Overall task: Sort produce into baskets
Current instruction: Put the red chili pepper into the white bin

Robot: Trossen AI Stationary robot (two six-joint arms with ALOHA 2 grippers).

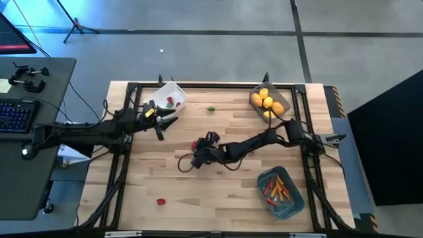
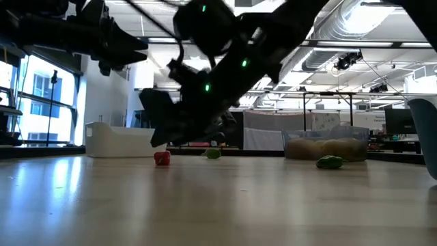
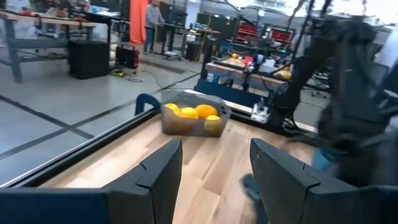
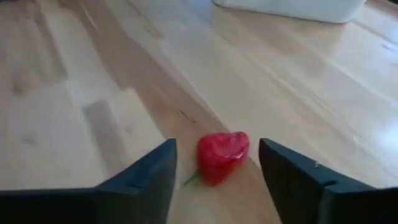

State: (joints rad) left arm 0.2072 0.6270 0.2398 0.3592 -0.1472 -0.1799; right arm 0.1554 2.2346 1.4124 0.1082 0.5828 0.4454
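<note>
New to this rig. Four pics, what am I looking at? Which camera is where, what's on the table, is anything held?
Two dark robot arms work at a wooden table, sorting toy produce into bins. One picture looks straight down, one sits at table-top height, and one camera rides on each wrist.

The left gripper is open and empty beside the white bin, which holds red and green pieces.

The right gripper is open mid-table; a red strawberry-like piece lies on the wood between its fingers, not gripped.

The grey bin holds yellow and orange fruits. The blue bin holds orange and red sticks.

Loose on the table: two small green pieces and another red piece.
</note>
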